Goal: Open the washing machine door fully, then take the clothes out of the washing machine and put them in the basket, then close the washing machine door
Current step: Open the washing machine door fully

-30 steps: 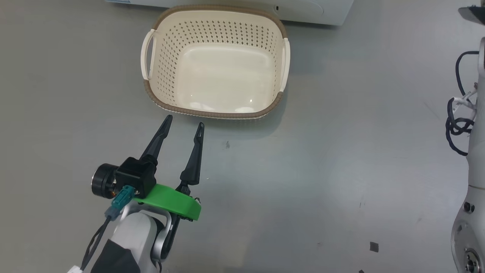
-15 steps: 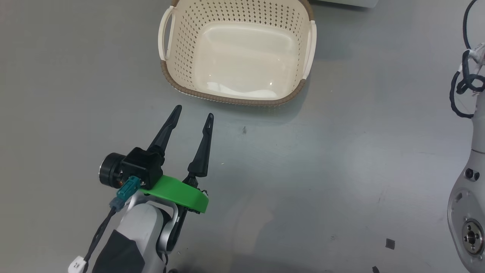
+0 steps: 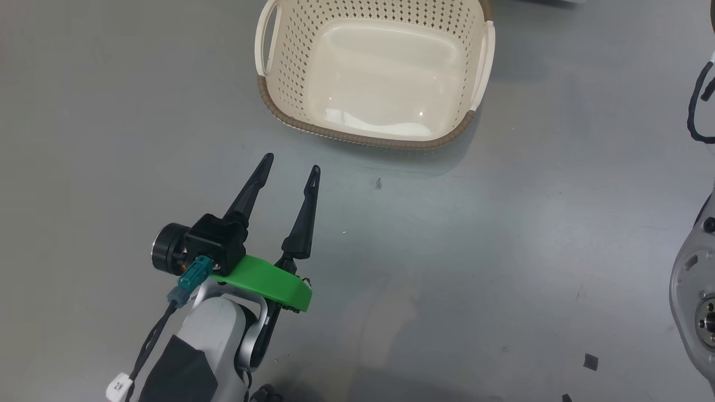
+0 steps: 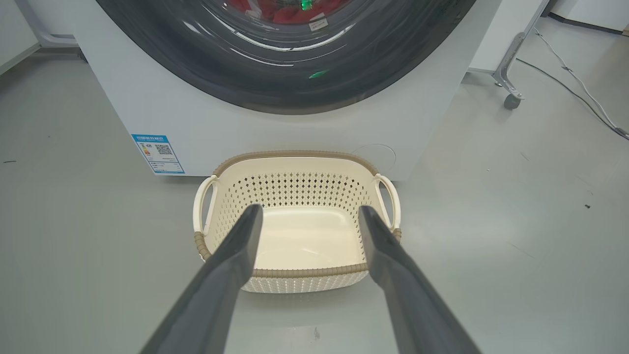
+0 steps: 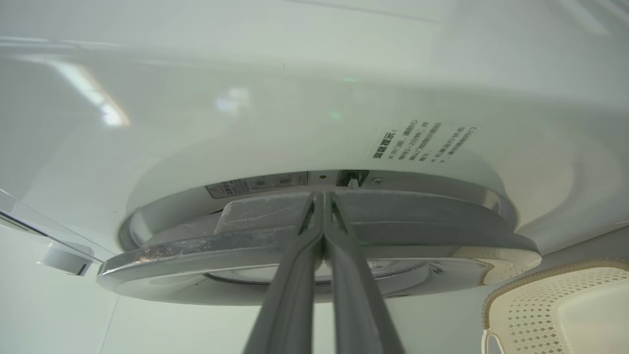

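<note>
In the head view the left gripper (image 3: 292,164) sits at lower left over the grey floor (image 3: 84,139), its two dark fingers spread wide and holding nothing. Up and to the right, the basket (image 3: 357,138) stands empty at top centre, apart from the fingertips. The pale right arm (image 3: 690,290) and a black cable (image 3: 692,111) hug the right edge.

The left wrist view shows a blue sticker (image 4: 158,154) at left on the washing machine (image 4: 162,98). The washing machine door (image 4: 295,91) fills the top, with the clothes (image 4: 277,12) red behind its glass. The basket stands just before it, and a wheeled leg (image 4: 511,98) is at right.

In the right wrist view the right gripper (image 5: 320,196) is pinched together and empty, its tips at the door's silver edge, left of printed text (image 5: 422,142).
</note>
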You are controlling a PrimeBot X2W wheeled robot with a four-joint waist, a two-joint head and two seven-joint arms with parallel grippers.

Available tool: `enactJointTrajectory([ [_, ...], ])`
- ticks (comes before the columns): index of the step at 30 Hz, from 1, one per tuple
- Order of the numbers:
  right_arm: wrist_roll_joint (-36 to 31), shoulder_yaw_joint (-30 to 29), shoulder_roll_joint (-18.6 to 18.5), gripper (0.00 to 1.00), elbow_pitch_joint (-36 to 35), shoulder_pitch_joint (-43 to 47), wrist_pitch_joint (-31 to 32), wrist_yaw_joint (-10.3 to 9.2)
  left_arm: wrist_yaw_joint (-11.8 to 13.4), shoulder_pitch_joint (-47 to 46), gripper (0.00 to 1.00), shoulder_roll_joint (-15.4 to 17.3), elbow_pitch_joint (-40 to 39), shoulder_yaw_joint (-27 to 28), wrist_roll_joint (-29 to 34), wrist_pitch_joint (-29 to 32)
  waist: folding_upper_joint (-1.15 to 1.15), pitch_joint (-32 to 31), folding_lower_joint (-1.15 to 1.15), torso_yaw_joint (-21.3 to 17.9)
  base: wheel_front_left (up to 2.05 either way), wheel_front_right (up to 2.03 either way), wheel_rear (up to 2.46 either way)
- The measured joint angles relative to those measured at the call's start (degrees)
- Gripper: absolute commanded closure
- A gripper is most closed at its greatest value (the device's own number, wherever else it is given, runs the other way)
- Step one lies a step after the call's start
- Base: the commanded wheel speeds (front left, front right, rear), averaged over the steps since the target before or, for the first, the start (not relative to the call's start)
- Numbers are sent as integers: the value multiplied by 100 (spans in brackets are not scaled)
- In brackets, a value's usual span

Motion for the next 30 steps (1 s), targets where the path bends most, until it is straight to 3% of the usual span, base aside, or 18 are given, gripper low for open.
enactJointTrajectory([
  [7,315,-114,4,100,200,-382,130,-19,24,-1,0,-4,20,-46,-33,0,0,30,0,51,0,0,0],
  [30,430,-178,-67,100,1200,-1083,347,-66,84,-6,0,-16,40,-175,-224,0,0,171,0,257,0,0,0],
])
